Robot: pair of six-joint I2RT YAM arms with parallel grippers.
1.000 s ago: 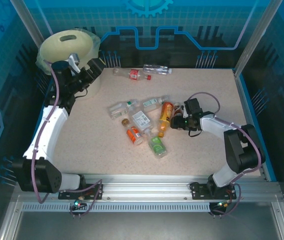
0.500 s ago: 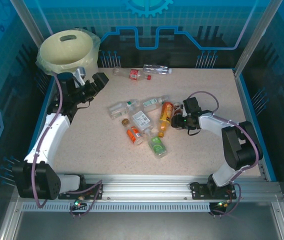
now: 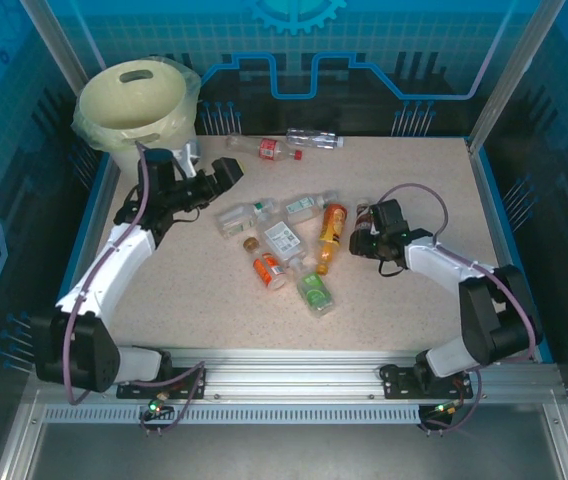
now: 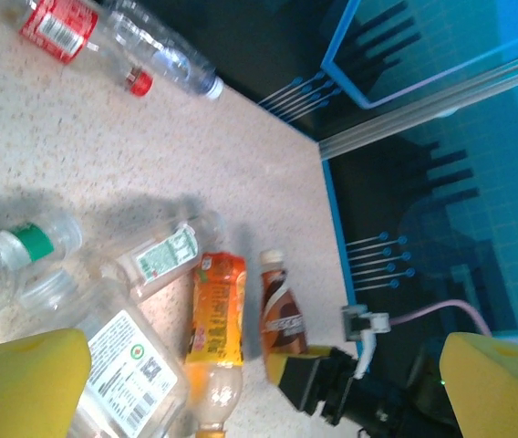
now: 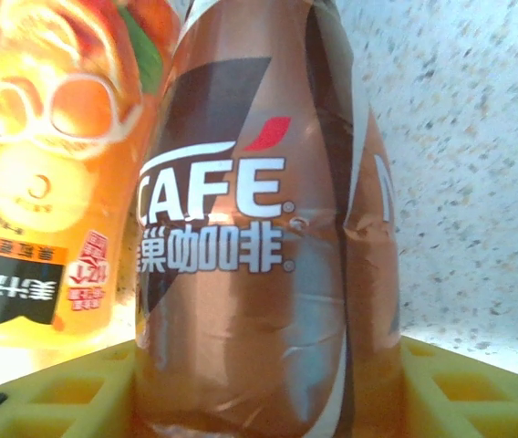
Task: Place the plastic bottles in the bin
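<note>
- Left gripper (image 3: 232,172): a second ago it was up at the bin (image 3: 92,92); it has since swung off the rim and out over the table (image 3: 164,290). Its yellow pads (image 4: 22,383) stand wide apart with nothing between them. I read that as one drop done and the arm heading back for another bottle.
- The bin now sits behind and to the outer side of this hand, close by.
- Just ahead of the left fingers: a clear bottle with a green cap (image 4: 22,251) and a white-labelled clear bottle (image 4: 122,356) touching it. Probably the next pick, though they crowd each other.
- Right gripper (image 3: 364,238): it has barely shifted. Its fingers flank the base of the brown coffee bottle (image 5: 250,237), which lies flat on the table. They are pinching it.
- The orange juice bottle (image 5: 49,155) lies close beside the coffee bottle on the hand's left and could be dragged along.
- Beyond the left hand, near the far edge: a red-labelled bottle (image 3: 264,148) and a clear bottle (image 3: 314,138), end to end.
- Most bottles are still out on the table.
</note>
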